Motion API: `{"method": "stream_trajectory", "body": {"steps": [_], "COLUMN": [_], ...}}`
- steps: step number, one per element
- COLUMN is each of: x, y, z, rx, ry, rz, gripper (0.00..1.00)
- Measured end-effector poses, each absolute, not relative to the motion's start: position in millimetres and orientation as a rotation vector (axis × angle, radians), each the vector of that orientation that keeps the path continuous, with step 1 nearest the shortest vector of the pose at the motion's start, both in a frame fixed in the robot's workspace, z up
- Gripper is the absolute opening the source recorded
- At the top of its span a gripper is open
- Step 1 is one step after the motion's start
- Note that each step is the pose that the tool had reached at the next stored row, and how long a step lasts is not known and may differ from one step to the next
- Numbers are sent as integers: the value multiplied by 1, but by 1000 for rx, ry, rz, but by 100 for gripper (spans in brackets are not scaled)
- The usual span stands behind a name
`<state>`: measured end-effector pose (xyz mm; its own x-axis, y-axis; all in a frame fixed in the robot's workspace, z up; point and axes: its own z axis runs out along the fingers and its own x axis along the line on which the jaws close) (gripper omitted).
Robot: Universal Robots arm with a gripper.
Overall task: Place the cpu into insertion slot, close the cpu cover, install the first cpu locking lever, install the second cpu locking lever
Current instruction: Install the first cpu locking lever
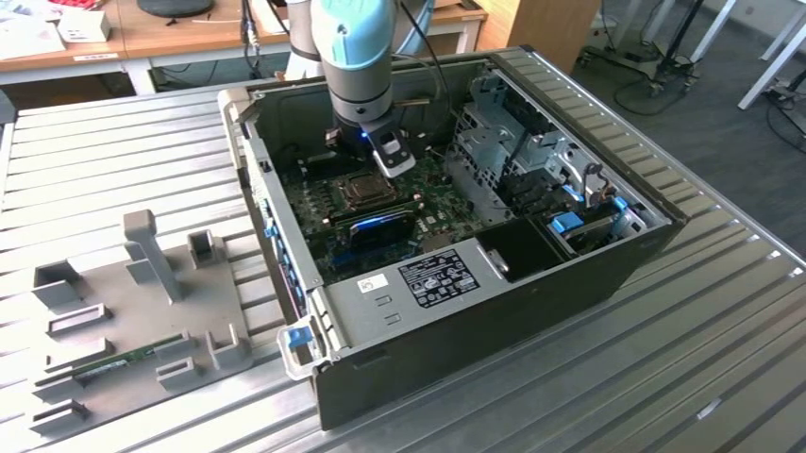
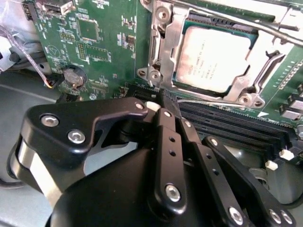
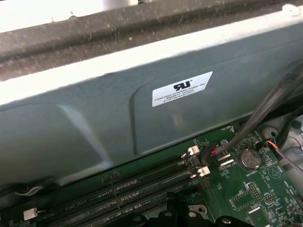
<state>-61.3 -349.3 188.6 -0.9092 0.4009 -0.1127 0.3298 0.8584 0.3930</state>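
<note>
The cpu (image 2: 215, 59) lies flat in the insertion slot (image 2: 161, 56), pale face up. The silver cpu cover (image 2: 265, 56) is down around it, and the chip shows through the cover's window. One thin wire locking lever (image 2: 236, 21) runs along the far side of the socket, and another (image 2: 208, 100) runs along the side nearest the fingers. My gripper (image 2: 163, 106) is shut, its black fingertips just beside the socket's corner near that lever's end; whether they touch it is unclear. In the exterior view the gripper (image 1: 393, 162) hangs inside the case just above the socket (image 1: 359, 192).
Long black memory slots (image 2: 236, 127) lie right by the fingertips. A coin battery (image 3: 249, 158) and black cables (image 3: 265, 111) sit near the grey case wall (image 3: 94, 123). The drive cage (image 1: 516, 151) fills the case toward the exterior view's right. A grey fixture tray (image 1: 139, 311) lies outside.
</note>
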Motion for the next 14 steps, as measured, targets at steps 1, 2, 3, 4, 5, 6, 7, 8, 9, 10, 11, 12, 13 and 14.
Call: {"method": "stream_trajectory", "body": {"steps": [1, 2, 3, 4, 5, 6, 7, 8, 9, 10, 11, 12, 13, 14], "x": [-61, -61, -61, -61, -61, -61, -61, -61, -61, -61, -61, -61, -61, -61], "y": [-349, -349, -349, -349, -349, -349, -349, -349, -349, -349, -349, -349, -349, -349], "z": [189, 189, 191, 192, 195, 199, 203, 207, 212, 216, 220, 222, 222, 222], "rx": [564, 564, 565, 565, 565, 565, 565, 565, 565, 565, 565, 565, 565, 565], "ry": [2843, 2843, 2843, 2842, 2842, 2842, 2842, 2842, 2842, 2842, 2843, 2843, 2842, 2842], "rz": [551, 551, 551, 551, 551, 551, 551, 551, 551, 551, 551, 551, 551, 551], "gripper": [10, 10, 10, 10, 10, 10, 10, 10, 10, 10, 10, 10, 10, 10]}}
